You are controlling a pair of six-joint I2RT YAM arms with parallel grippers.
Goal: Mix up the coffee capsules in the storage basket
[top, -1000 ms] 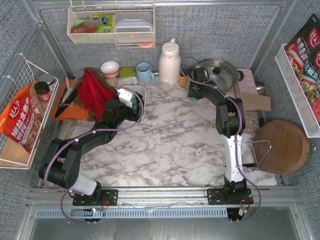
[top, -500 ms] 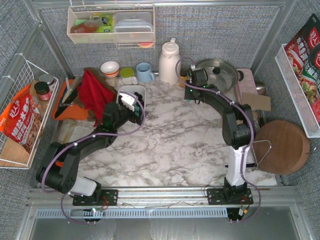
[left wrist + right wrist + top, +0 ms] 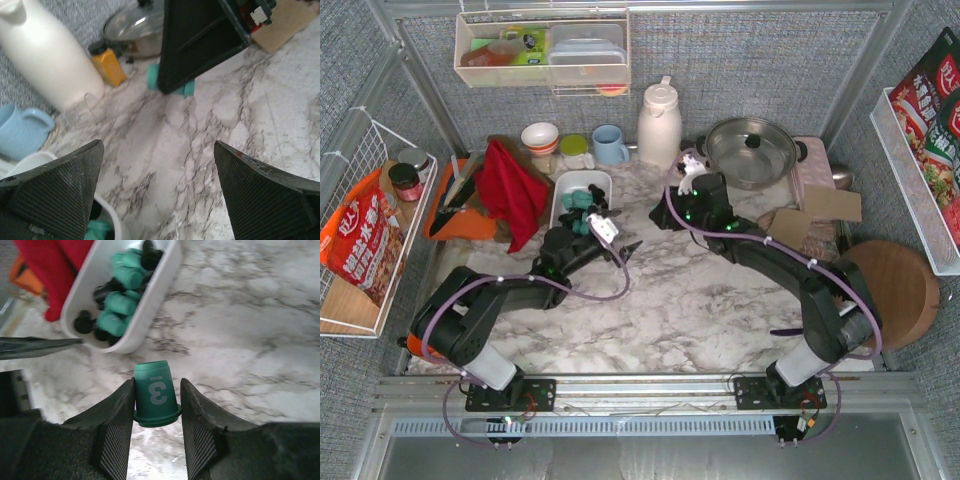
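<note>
Inside the right gripper (image 3: 157, 386) sits one teal capsule (image 3: 155, 402).

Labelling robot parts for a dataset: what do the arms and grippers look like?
The left arm and right arm are black, each with a white link near the base and a purple cable alongside. Green lights show near the right wrist. The left gripper and right gripper have black fingers with cross-hatched faces.
</note>
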